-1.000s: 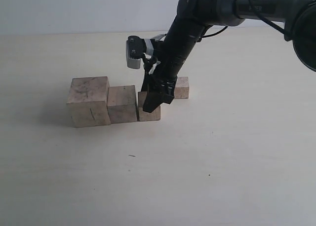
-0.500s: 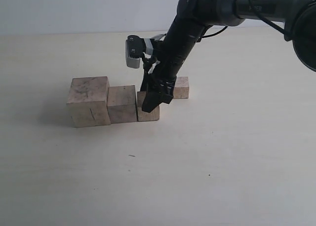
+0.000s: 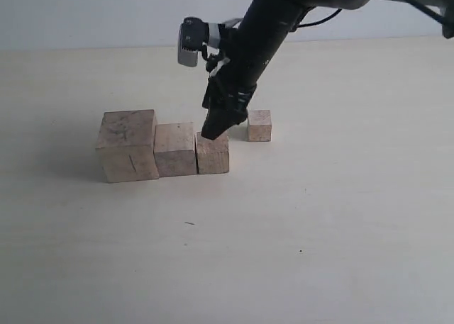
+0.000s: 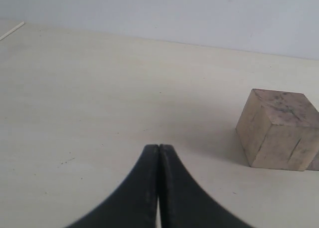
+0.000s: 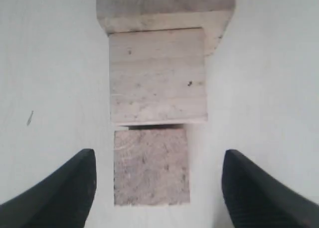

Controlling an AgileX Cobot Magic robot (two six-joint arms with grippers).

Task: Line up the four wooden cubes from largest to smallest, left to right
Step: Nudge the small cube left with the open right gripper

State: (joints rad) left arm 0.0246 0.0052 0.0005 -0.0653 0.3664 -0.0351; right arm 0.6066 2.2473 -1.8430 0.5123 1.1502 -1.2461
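Three pale beige, mottled-grain wooden blocks in a touching row on the light tabletop: largest cube at the left end, second cube against it, third cube against that. Leaves only the smallest cube, same pale wood, out of line: standing apart, right of the row's end and farther back in the exterior view.

Right gripper directly over the third cube, black fingers spread wider than that block, one to each side of it, clasping nothing. Left gripper held well above the table, fingers pressed together, empty, largest cube off to one side of it.

Next move, by judgement: turns on the smallest cube lying near the right gripper, just right of it and behind, yet well apart from the left gripper, beyond the whole row. Work for the right arm, then. Calls for a short shift rightward and back, a grasp, and a set-down against the third cube's free right face. No long axis on a cube; faces look roughly square to the row, so probably little wrist turn needed
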